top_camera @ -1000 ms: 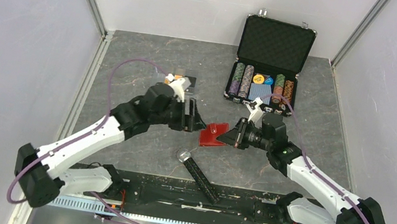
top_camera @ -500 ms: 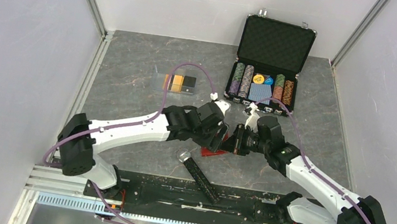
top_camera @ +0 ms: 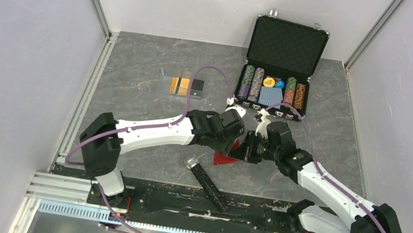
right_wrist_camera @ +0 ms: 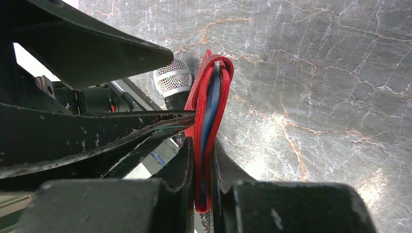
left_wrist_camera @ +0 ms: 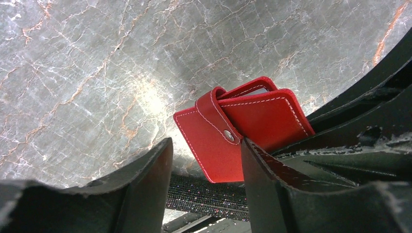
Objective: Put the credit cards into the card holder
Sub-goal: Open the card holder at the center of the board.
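Note:
The red card holder (top_camera: 223, 159) is closed and held on edge just above the table. My right gripper (top_camera: 246, 151) is shut on its folded end; in the right wrist view (right_wrist_camera: 204, 194) the holder (right_wrist_camera: 214, 97) shows its blue-grey sleeves between red covers. My left gripper (top_camera: 236, 141) is open right beside it. In the left wrist view (left_wrist_camera: 206, 160) the holder's tab with its snap (left_wrist_camera: 228, 136) hangs between the open fingers, close to the right finger (left_wrist_camera: 265, 184). The credit cards (top_camera: 182, 86), orange-gold and black, lie in a clear case at the far left-centre.
A black glittery microphone (top_camera: 206, 181) lies just in front of the holder and also shows in the right wrist view (right_wrist_camera: 172, 85). An open black poker-chip case (top_camera: 288, 48) with chips and a blue deck stands at the back right. Grey walls close in both sides.
My left arm has moved slightly right and lower, and its open gripper is now against the card holder. My right gripper has shifted slightly left and lower, still holding the holder.

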Controlling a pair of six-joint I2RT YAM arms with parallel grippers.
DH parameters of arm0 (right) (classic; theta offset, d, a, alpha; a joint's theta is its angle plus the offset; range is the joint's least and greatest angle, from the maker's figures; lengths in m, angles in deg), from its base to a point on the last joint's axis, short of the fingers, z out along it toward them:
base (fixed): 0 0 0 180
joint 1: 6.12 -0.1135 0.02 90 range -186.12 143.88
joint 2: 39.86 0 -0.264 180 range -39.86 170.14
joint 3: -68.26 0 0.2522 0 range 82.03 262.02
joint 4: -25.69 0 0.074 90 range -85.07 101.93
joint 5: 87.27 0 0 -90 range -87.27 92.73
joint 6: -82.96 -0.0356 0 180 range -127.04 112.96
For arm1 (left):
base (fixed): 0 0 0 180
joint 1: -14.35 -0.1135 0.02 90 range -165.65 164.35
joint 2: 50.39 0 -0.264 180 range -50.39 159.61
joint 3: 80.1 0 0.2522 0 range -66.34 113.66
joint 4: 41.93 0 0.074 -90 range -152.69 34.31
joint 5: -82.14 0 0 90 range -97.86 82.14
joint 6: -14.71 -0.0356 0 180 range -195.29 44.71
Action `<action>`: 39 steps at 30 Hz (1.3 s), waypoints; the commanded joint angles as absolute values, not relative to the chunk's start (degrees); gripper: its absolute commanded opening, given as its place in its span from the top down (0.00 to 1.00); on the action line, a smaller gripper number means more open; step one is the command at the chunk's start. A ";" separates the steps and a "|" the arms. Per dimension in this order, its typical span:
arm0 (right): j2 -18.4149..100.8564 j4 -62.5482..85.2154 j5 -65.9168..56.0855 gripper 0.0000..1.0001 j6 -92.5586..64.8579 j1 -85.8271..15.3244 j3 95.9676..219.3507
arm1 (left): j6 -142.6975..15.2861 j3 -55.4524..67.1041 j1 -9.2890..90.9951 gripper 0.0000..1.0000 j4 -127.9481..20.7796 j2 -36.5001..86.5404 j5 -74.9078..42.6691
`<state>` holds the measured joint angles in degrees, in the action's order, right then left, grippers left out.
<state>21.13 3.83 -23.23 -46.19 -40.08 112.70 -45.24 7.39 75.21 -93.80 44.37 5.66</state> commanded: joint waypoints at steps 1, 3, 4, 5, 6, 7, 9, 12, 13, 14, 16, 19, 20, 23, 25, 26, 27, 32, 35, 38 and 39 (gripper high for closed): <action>20.05 5.79 -27.33 1.00 -45.58 -40.74 115.34 | -46.45 9.19 74.37 0.43 -93.08 46.81 11.65; 19.84 5.36 -27.33 1.00 -45.33 -40.79 115.25 | -45.85 8.86 73.14 0.45 -92.72 47.17 10.73; 19.75 5.17 -27.45 1.00 -45.34 -40.75 115.17 | -45.59 8.75 72.25 0.46 -92.54 47.30 9.89; 19.69 5.00 -27.49 1.00 -45.26 -40.76 115.16 | -45.27 8.43 71.45 0.46 -92.12 47.35 9.08; 19.61 4.99 -27.55 1.00 -45.22 -40.75 115.09 | -45.08 8.12 70.58 0.47 -91.64 47.37 8.34; 19.48 4.79 -27.67 1.00 -45.26 -40.75 115.12 | -44.96 7.70 69.64 0.48 -91.11 47.32 7.69; 19.36 4.65 -27.92 1.00 -45.22 -40.78 115.16 | -44.72 7.12 68.09 0.48 -90.51 47.18 6.35; 19.20 4.38 -28.47 1.00 -45.10 -40.83 115.38 | -44.88 6.29 65.72 0.49 -89.82 47.18 4.64; 19.19 4.12 -28.59 1.00 -44.99 -40.80 115.42 | -44.95 5.90 64.82 0.49 -89.51 47.10 3.94; 19.14 3.96 -28.69 1.00 -44.82 -40.83 115.55 | -44.96 5.35 64.20 0.49 -89.05 46.87 3.01; 19.03 3.57 -28.76 1.00 -44.44 -40.84 115.44 | -45.24 4.15 62.66 0.49 -87.90 46.00 0.64; 19.05 3.30 -29.45 1.00 -43.63 -40.82 115.34 | -46.96 1.53 61.23 0.47 -85.17 43.62 -4.65; 19.07 3.30 -29.89 1.00 -43.32 -40.84 115.25 | -47.60 0.46 60.81 0.46 -84.27 42.67 -6.48; 18.78 3.31 -31.08 1.00 -42.24 -40.83 115.34 | -48.43 -3.11 59.04 0.41 -81.76 39.80 -12.95; 18.63 3.38 -31.84 1.00 -41.73 -40.77 115.42 | -48.41 -7.01 57.58 0.38 -79.02 37.07 -17.15; 18.56 3.26 -32.06 1.00 -41.59 -40.84 115.42 | -47.89 -8.77 56.55 0.37 -77.67 35.32 -18.71; 18.54 3.31 -32.29 1.00 -41.57 -40.82 115.42 | -47.38 -10.72 55.55 0.36 -76.41 33.88 -20.63; 18.82 3.32 -33.09 1.00 -41.76 -40.86 115.34 | -44.93 -17.71 50.61 0.32 -72.94 24.09 -26.11; 18.99 3.29 -33.40 1.00 -42.02 -40.84 115.40 | -45.53 -18.76 50.49 0.29 -72.91 18.92 -27.77; 19.25 3.29 -33.49 1.00 -42.23 -40.84 115.42 | -46.37 -18.80 51.68 0.27 -72.21 17.43 -30.27; 19.24 3.31 -33.49 1.00 -42.28 -40.84 115.42 | -47.17 -18.48 52.71 0.27 -72.31 17.60 -29.79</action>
